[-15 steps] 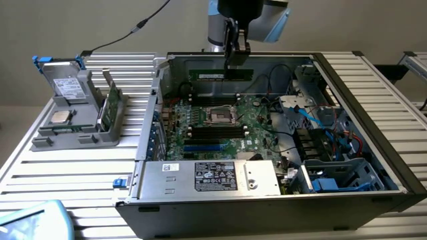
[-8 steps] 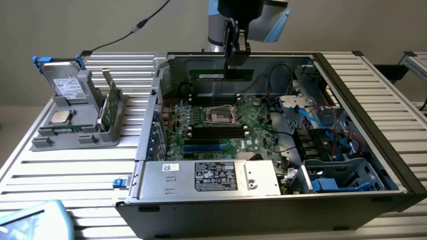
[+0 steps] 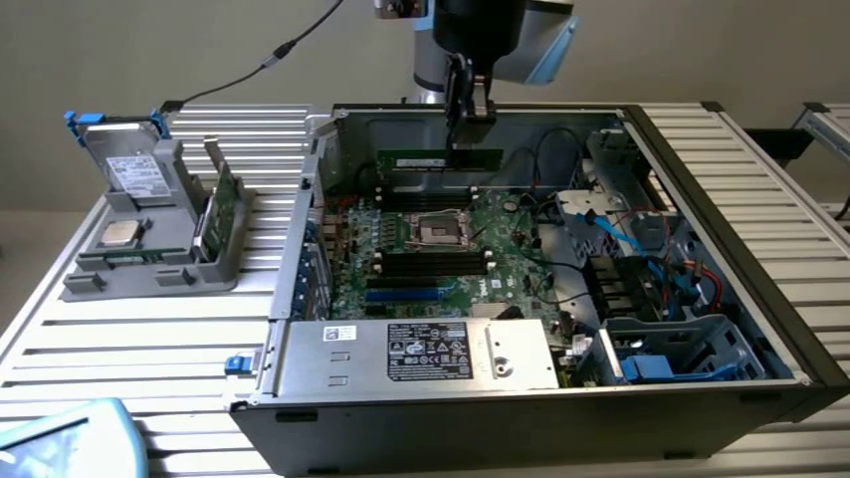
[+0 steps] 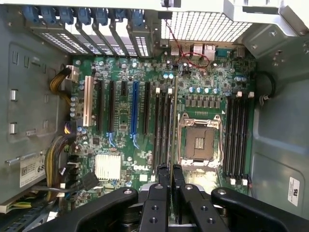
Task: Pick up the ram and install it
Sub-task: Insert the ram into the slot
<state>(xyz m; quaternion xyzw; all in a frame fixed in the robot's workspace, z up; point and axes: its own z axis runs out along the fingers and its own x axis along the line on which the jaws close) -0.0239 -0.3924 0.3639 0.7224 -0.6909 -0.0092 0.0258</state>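
Note:
The ram (image 3: 425,159) is a long green stick, and it hangs level above the far side of the open computer case (image 3: 783,329). My gripper (image 3: 468,124) is shut on its upper edge a little off the middle. From the wrist, the ram (image 4: 173,121) appears edge-on as a thin strip running out from between the fingertips (image 4: 164,170). It hangs over the motherboard (image 4: 125,140), beside the black memory slots (image 4: 161,130) and the empty processor socket (image 4: 198,140). A second bank of slots (image 4: 236,135) lies past the socket.
A grey holder (image 3: 94,284) at the exterior view's left carries a silver processor chip (image 3: 122,234), a drive with blue handles (image 3: 126,149) and another upright green board (image 3: 213,214). The power supply (image 3: 412,354) fills the case front. Cables (image 3: 638,249) crowd the right side.

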